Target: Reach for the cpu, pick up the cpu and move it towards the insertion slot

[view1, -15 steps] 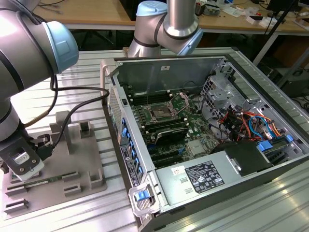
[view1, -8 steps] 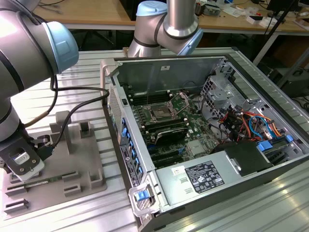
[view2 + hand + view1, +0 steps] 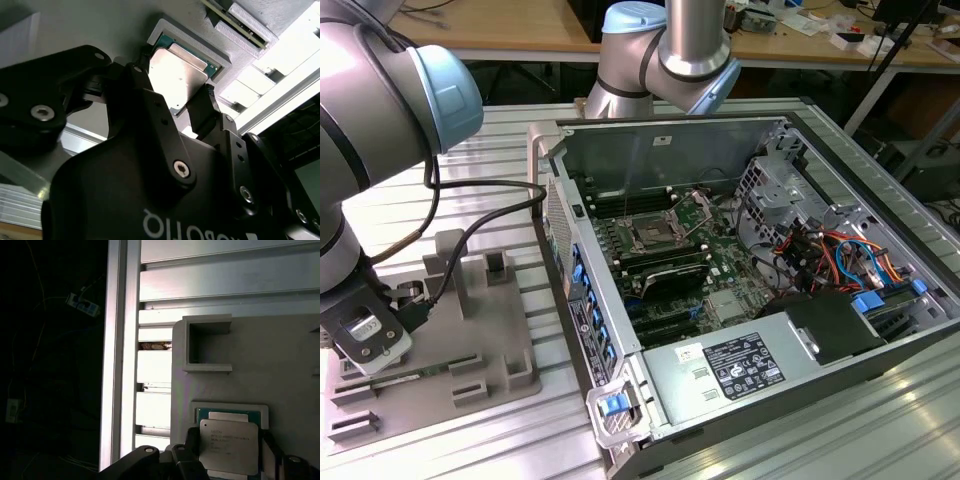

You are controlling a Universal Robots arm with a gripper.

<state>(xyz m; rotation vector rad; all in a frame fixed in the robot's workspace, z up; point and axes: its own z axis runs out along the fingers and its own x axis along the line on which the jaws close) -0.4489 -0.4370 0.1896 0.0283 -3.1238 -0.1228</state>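
Observation:
The cpu is a flat silvery square with a green rim, lying in or just above a pale square nest on the grey fixture plate. I cannot tell whether it is lifted. My gripper is closing on it, with a black finger against each of two opposite edges. In the exterior view the gripper hangs low over the plate at that view's left. The insertion slot, a shiny square socket with a dark centre, sits on the green board inside the open computer case.
The open computer case fills the exterior view's middle and right, with cables, drive cages and a power supply inside. Raised grey blocks stand on the fixture plate. A black cable runs from the arm toward the case. The tabletop is ribbed aluminium.

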